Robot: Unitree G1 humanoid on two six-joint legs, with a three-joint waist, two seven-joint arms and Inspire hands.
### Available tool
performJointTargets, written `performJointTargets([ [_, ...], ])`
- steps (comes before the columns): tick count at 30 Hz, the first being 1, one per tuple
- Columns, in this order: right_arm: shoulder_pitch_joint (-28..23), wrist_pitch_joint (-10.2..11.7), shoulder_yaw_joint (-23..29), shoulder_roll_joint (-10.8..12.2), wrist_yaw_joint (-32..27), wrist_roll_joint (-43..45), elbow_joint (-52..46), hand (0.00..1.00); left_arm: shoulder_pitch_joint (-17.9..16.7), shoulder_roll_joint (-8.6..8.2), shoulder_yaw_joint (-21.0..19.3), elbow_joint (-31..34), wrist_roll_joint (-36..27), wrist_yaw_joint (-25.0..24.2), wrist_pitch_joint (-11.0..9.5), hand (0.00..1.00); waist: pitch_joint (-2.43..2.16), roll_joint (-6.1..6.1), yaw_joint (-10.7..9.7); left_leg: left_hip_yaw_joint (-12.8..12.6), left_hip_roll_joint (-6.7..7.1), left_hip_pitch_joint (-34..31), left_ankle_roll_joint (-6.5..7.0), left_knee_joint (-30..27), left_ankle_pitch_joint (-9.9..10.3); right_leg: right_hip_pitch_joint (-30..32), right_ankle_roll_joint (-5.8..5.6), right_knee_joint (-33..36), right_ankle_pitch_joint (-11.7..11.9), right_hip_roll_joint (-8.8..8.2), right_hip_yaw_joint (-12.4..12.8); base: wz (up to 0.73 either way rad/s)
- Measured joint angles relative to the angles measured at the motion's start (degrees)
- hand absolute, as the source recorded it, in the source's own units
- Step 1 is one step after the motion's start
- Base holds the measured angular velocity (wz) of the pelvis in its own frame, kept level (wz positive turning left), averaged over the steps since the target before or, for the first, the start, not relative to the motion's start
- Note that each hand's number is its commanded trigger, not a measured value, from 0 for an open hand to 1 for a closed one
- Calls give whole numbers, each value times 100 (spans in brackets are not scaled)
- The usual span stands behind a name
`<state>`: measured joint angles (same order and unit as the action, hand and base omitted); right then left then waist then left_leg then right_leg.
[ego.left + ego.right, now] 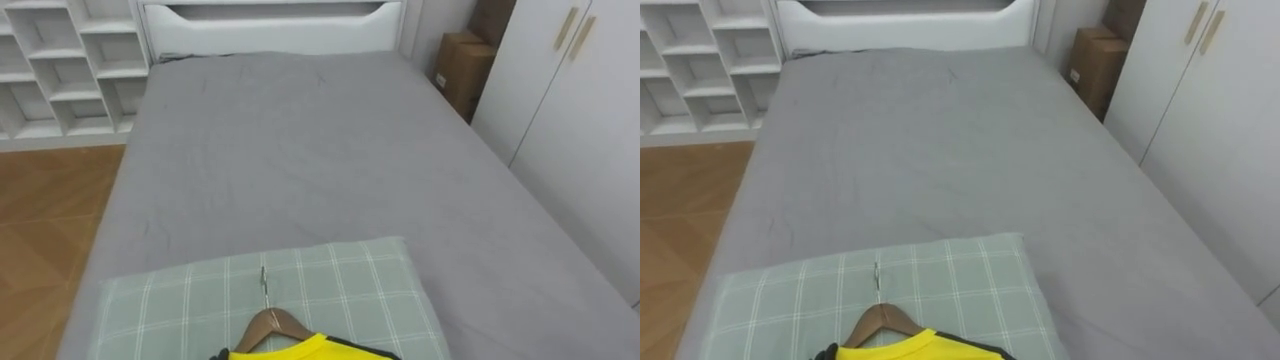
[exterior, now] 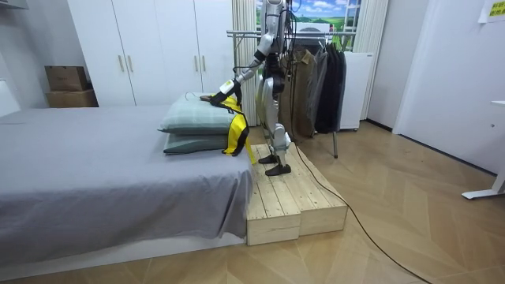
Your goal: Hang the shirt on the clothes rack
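- The left hand [image 2: 226, 86] is being held out on a lowered arm over the near edge of the upper pillow [image 2: 193, 118]. From the room view it cannot be told whether its fingers are being closed on anything.
- A yellow garment [image 1: 300, 350] with black trim is being carried on a wooden hanger [image 1: 268, 325]. The hanger is being rested flat on the green checked pillow, close by the hand.
- The hanger's metal hook [image 1: 264, 283] is being pointed away from the hand, towards the white headboard [image 1: 270, 25].
- In the room view, part of the garment is being draped down below the hand. It is being hung over the sides of the upper pillow and the lower pillow [image 2: 193, 144].
- The grey bed [image 1: 320, 150] is being seen stretching away beyond the hand.
- The robot is being supported on a wooden platform [image 2: 292, 197] at the end of the bed, behind and below the hand.
- A clothes rack [image 2: 316, 79] of dark clothes is being seen behind the robot, well apart from the hand.
- A white wardrobe [image 1: 570, 100] and a cardboard box [image 1: 460, 70] are being seen to the right of the hand, and a white shelf unit [image 1: 60, 70] to its left.
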<state>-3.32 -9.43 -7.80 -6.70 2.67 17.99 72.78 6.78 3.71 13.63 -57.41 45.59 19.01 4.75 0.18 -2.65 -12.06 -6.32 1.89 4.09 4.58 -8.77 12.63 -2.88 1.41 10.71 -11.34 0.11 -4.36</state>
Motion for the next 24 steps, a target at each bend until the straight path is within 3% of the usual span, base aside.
performJointTargets([
  [10,30,-62,2,2,-1,14,73,0,95,2,-53,3,-349,-114,6,0,-37,-7,1,-22,-8,-117,-15,-58,-10,144,28,29,20,4,16,0],
  [19,249,-25,-355,0,-133,-290,50,0,470,49,-47,-5,-550,-160,21,0,-11,-53,48,-21,-27,-481,-18,-196,-27,484,39,98,87,11,30,0],
  [24,353,15,-453,-4,-176,-369,98,0,713,79,-40,-130,-986,-177,17,0,9,-40,29,-4,-32,-655,-16,-240,-37,614,39,94,123,14,19,1],
])
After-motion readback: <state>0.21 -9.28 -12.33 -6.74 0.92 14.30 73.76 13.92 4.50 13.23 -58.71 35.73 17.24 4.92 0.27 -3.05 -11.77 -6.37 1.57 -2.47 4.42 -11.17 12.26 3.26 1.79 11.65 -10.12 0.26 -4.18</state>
